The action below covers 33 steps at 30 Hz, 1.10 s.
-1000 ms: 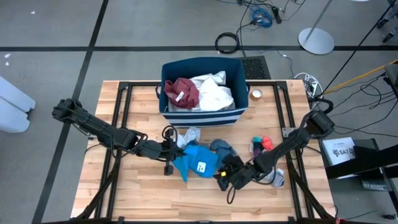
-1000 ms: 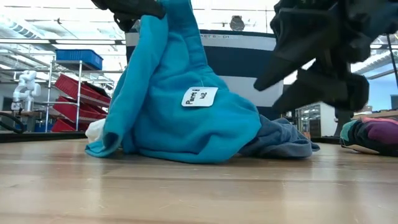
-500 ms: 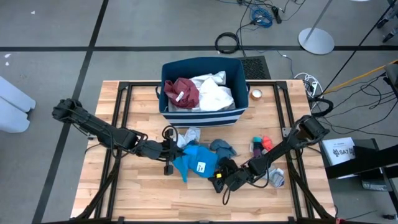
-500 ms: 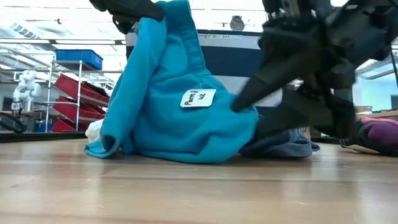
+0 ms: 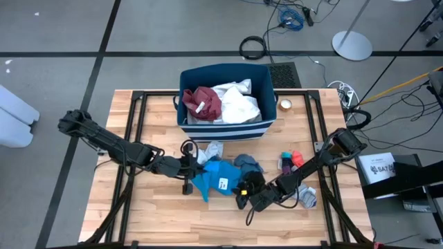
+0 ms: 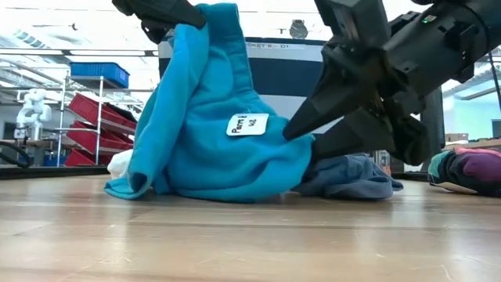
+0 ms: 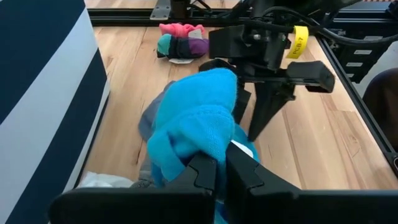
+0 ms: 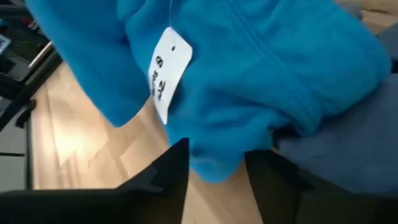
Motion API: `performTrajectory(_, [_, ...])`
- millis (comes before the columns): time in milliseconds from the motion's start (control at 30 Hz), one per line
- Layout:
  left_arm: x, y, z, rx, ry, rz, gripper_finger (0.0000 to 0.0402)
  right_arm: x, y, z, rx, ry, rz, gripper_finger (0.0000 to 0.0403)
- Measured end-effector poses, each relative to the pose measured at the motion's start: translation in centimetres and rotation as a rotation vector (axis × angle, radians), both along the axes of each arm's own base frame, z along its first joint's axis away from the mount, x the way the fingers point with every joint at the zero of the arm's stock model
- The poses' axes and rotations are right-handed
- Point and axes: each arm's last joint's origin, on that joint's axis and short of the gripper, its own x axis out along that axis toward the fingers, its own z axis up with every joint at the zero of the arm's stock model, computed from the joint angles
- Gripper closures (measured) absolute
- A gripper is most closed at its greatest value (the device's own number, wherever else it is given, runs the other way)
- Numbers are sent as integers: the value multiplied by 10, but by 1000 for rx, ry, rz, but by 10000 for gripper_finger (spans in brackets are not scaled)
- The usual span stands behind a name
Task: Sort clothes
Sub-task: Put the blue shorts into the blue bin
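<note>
So the bright blue fleece garment [image 5: 216,178] sits mid-table in front of the navy striped bin [image 5: 225,128], bunched up into a soft heap with one end pulled up off the wood. It's got a fuzzy, thick look and a white paper tag [image 6: 247,124] with handwriting hanging off it on a thin string. The left gripper [image 7: 219,176] has its fingers pinched tight on that raised end, so the fabric drapes down from it like a little tent in the low view. The right gripper [image 8: 214,163] is right at the garment's lower edge, fingers partly apart with a fold of blue fleece sitting between them, not clamped on it as far as I can tell. A grey-blue garment [image 6: 348,175] lies crumpled just behind the blue one, touching it. Further toward the right side there's a small colourful bundle of socks [image 5: 291,160]. A maroon garment [image 5: 203,102] and a white garment [image 5: 239,104] are already in the bin.
</note>
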Motion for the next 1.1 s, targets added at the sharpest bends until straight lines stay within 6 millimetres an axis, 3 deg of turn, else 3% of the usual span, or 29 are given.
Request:
performTrajectory(300, [0,0,0,-2,0,-4,387,7,-2,5,-113,-31,83,394])
performTrajectory(633, [0,-1,0,-19,6,-32,387,21,7,35,-175,-309,224,401])
performTrajectory(867, [0,-3,0,-95,13,-61,387,32,-9,50,-293,-424,175,402])
performTrajectory(1100, [5,3,6,-241,-48,22,387,39,-22,51,-320,-425,189,402])
